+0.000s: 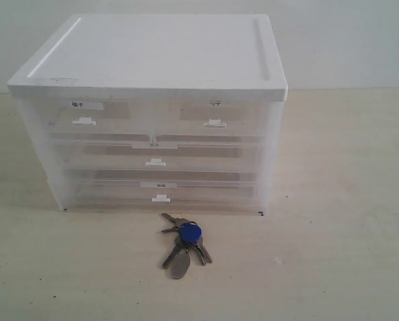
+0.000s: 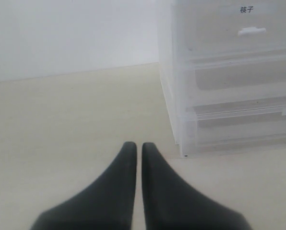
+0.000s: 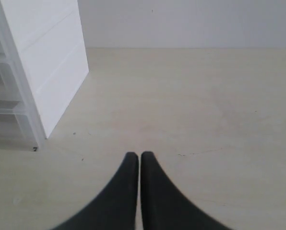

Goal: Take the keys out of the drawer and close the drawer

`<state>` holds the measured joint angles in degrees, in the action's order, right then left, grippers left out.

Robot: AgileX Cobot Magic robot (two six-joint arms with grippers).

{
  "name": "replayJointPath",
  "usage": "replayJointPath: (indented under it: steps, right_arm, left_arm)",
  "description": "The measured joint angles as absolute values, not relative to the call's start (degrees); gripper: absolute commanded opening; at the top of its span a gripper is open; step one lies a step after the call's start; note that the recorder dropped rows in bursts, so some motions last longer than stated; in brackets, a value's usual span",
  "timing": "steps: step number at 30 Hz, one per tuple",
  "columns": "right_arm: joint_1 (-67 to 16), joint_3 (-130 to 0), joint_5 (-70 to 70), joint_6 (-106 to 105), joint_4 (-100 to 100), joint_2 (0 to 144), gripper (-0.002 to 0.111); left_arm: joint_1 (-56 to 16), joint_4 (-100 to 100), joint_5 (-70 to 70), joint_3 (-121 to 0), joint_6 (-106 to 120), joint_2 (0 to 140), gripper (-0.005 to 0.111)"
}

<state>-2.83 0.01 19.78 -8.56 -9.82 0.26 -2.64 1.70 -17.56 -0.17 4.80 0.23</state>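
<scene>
Keys [image 1: 188, 234] of silver metal, ringed with a round blue fob and a grey oval tag, lie on the pale table [image 1: 333, 254] just in front of the frosted plastic cabinet [image 1: 152, 53]. Its upper right drawer [image 1: 213, 115] sits flush. I see the left gripper [image 2: 135, 149] and right gripper [image 3: 136, 158] above the tabletop, smooth dark tapered fingers pressed together on nothing.

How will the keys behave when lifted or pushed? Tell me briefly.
The keys would likely dangle and splay, being separate pieces on one ring. Lying flat on the table, they should slide, not roll.
</scene>
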Motion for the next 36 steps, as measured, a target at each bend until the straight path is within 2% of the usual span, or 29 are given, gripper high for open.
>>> replayJointPath:
  steps: [36]
  right_arm:
    - [-2.83,0.01,19.78,-10.33,-9.58,0.26,0.000]
  left_arm:
    - [-2.64,1.70,-17.56,-0.17,4.80,0.23,0.005]
